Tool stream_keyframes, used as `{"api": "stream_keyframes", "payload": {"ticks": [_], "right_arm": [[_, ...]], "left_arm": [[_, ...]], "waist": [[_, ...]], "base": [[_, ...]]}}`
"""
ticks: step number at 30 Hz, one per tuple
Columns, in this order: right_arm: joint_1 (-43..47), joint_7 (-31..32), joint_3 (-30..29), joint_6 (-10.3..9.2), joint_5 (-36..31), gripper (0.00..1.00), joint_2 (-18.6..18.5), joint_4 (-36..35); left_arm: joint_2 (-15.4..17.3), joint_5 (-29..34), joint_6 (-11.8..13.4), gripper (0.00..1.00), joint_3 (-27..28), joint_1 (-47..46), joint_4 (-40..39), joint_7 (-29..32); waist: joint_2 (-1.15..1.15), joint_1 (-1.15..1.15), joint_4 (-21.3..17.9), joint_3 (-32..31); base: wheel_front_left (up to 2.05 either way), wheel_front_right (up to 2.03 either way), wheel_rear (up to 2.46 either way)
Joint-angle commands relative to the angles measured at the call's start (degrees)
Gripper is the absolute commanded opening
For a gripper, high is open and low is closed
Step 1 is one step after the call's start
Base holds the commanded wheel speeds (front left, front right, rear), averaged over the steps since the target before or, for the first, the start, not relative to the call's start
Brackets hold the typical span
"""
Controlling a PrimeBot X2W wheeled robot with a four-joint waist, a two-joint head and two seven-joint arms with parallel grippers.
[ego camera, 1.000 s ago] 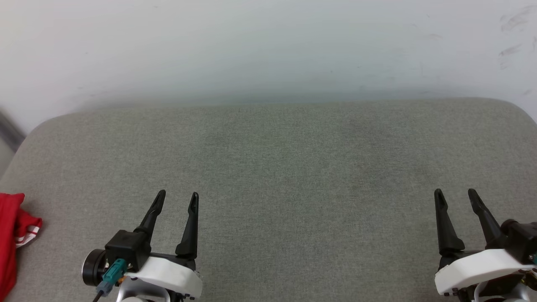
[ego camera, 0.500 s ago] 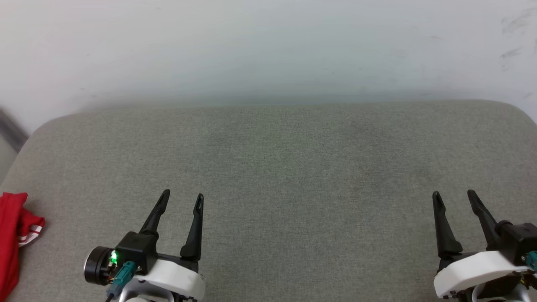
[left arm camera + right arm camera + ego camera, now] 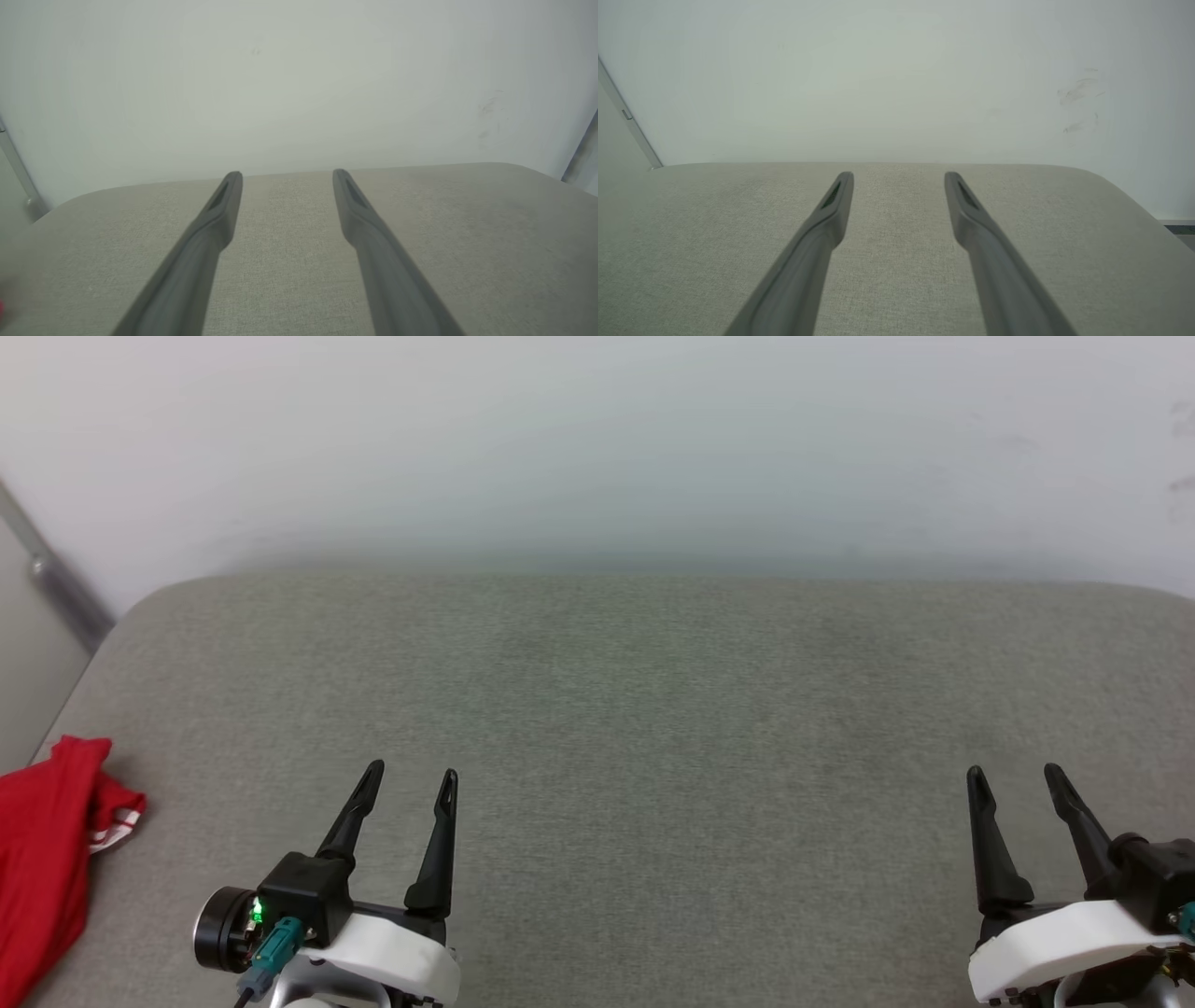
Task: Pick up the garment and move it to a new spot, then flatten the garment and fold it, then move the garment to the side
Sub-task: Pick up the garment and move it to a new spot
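A: Well, what is seen as the biggest thing?
B: A white wall (image 3: 597, 448) is seen across the top of the head view. Below it, a grey cloth-covered surface (image 3: 653, 709) is spread over the whole lower part.
A: And where is the garment found?
B: The garment (image 3: 47, 868) is laid crumpled on that surface at the lower left edge of the frame, and it is cut by the edge. It is red, and a bit of white-red trim is shown on its right side.
A: Is it touched by a gripper?
B: No. The left gripper (image 3: 411, 773) is placed at the lower left, near the garment but apart from it. Its fingers are spread and nothing is held between them. The right gripper (image 3: 1015, 771) is placed at the lower right, well apart from the garment, also spread wide and empty. A small green light (image 3: 257, 912) is lit on the left wrist.
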Motion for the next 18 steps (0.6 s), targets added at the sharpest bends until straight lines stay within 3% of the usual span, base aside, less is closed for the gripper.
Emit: {"api": "stream_keyframes", "payload": {"ticks": [1,18], "right_arm": [[0.59,-0.01,0.36,0.00,-0.38,1.00,0.00,-0.40],[-0.30,0.25,5.63,0.00,-1.60,1.00,0.00,-0.63]], "left_arm": [[-0.14,0.01,0.03,1.00,0.15,-0.48,0.06,-0.15],[0.22,1.62,0.09,1.00,3.37,0.52,1.21,-0.15]], "waist": [[0.00,0.00,1.56,-0.34],[0.00,0.00,17.88,-1.51]], "base": [[0.00,0.00,0.00],[0.00,0.00,0.00]]}}
